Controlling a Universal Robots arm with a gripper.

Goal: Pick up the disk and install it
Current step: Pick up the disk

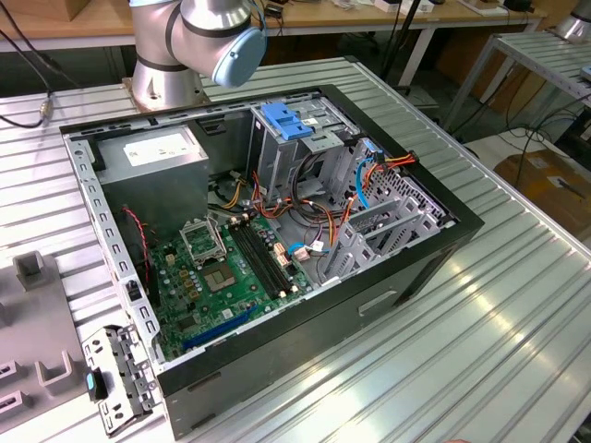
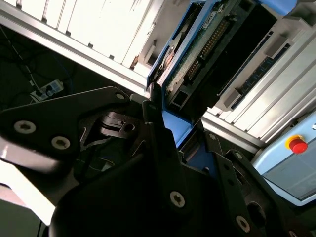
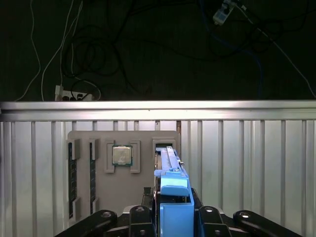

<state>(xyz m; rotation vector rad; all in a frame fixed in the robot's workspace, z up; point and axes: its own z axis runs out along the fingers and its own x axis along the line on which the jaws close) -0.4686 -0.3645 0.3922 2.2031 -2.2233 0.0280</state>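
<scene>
Ribbed aluminium tabletop (image 3: 247, 163) is running under everything, with a dark floor and loose cords lying beyond its far edge. The disk (image 3: 170, 168) is standing on edge at the grey tray (image 3: 98, 187), lined up with a slot there. I cannot tell whether it is sitting in that slot or hanging just clear of it. The gripper (image 3: 174, 210) is still around it, with the black fingers (image 2: 157, 123) easing open at its blue side rails.

The hold is looking risky because it is bearing on plastic rails near one end of the disk. The free end is likely pulling downward, so the disk could be tipping or sliding in the grip. Any sideways drag while the disk is low could be wedging it against the slot wall and jolting the tray. That would be shaking the chip (image 3: 121, 155) and the memory sticks (image 3: 72, 173) lying just beside it. Over at the computer (image 1: 277, 378), bundles of wires (image 1: 286, 198) are crowding the drive cage (image 1: 286, 161) under its blue latch (image 1: 288, 122), and these could be snagging a rail.

The arm (image 1: 199, 37) is standing at the table's far side behind the computer, one joint leaning over the case's far rim. The wrist is aiming the fingers down toward the tray, which is lying at the exterior view's near left.
</scene>
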